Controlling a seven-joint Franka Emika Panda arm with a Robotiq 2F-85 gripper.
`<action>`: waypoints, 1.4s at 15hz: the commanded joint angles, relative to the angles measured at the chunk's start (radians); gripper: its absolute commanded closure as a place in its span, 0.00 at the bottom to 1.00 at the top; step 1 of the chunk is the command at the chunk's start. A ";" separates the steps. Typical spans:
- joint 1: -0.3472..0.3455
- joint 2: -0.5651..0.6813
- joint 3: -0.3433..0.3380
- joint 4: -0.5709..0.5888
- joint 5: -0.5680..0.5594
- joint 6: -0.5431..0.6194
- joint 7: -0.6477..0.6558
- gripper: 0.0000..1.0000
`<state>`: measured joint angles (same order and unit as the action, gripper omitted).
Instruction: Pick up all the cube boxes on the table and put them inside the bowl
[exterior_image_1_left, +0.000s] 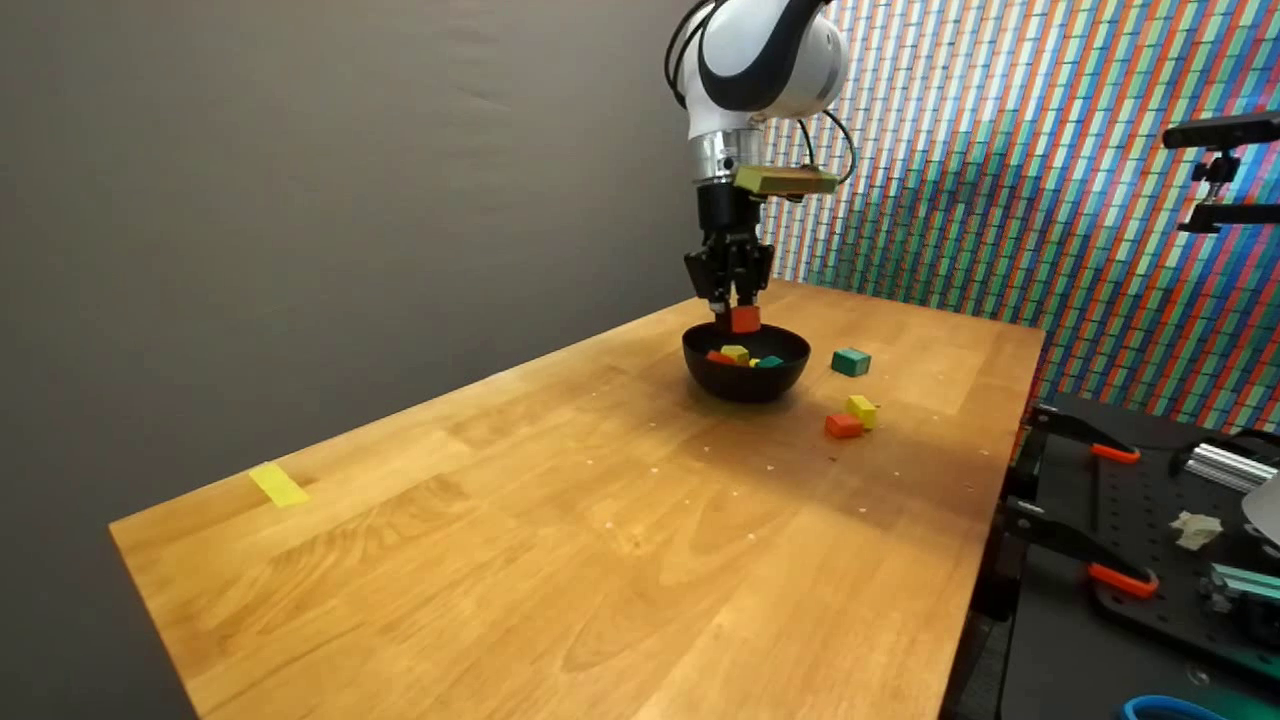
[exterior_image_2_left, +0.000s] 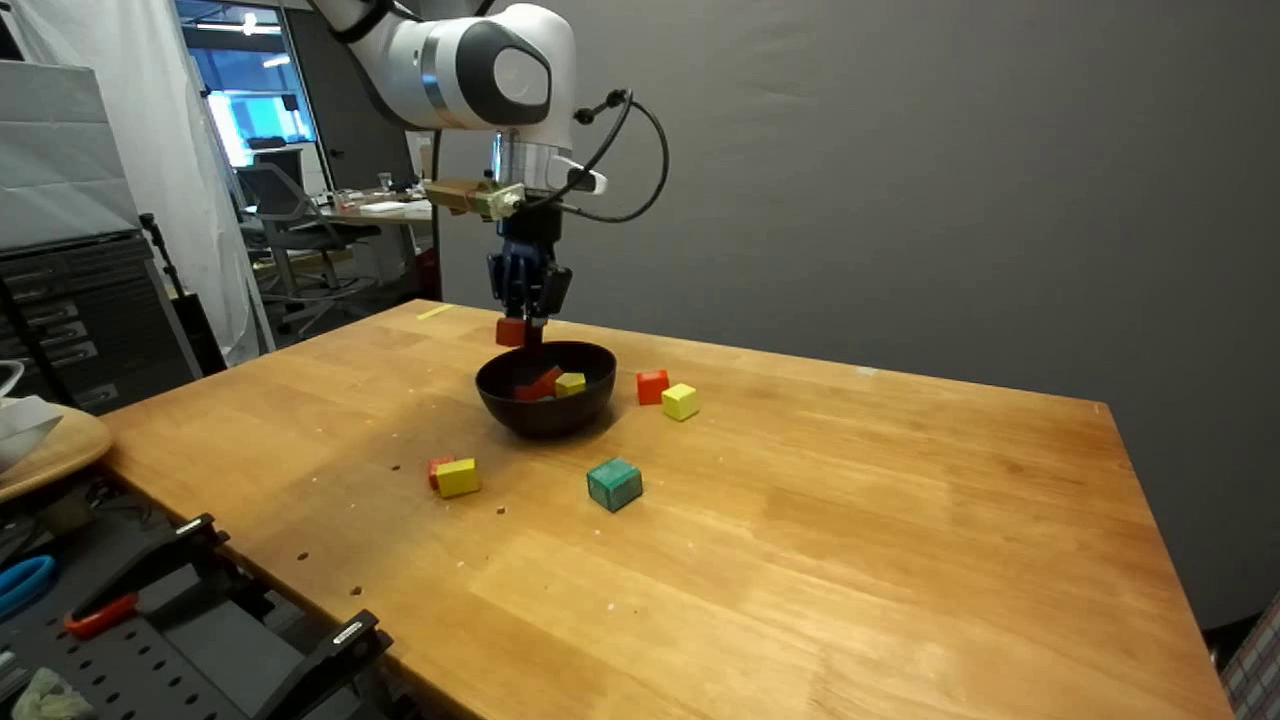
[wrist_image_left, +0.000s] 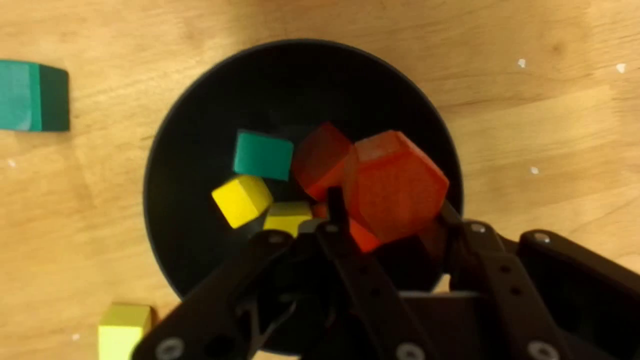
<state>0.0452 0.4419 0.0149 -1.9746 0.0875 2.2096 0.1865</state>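
Note:
The black bowl (exterior_image_1_left: 745, 385) stands on the wood-grain table (exterior_image_1_left: 560, 560). Inside it, in the wrist view, lie a green cube box (wrist_image_left: 263, 156), two yellow ones, (wrist_image_left: 242, 201) and partly covered, and red ones (wrist_image_left: 320, 162) beside them. Above the bowl my gripper (wrist_image_left: 392, 210) points down, shut on a red-orange cube box (wrist_image_left: 405, 195), which is clear of the rim in both exterior views. Outside the bowl sit a green cube box (exterior_image_2_left: 615, 487), a yellow (exterior_image_2_left: 458, 479) in front of a red (exterior_image_2_left: 435, 472), and another red (exterior_image_2_left: 652, 387) beside a yellow (exterior_image_2_left: 680, 402).
A flat yellow strip (exterior_image_1_left: 279, 484) is stuck near a table corner. Black clamps with orange tips (exterior_image_1_left: 1120, 580) and a dark perforated plate (exterior_image_1_left: 1130, 510) lie beside the table's edge. Small pale specks dot the tabletop around the bowl.

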 joint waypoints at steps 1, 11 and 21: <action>-0.044 -0.031 0.001 -0.069 0.084 0.030 -0.014 0.35; -0.063 -0.260 -0.030 -0.226 0.113 0.100 0.008 0.00; -0.066 -0.246 -0.078 -0.219 0.014 0.272 0.131 0.00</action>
<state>-0.0374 0.1258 -0.0570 -2.2083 0.1748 2.3619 0.2257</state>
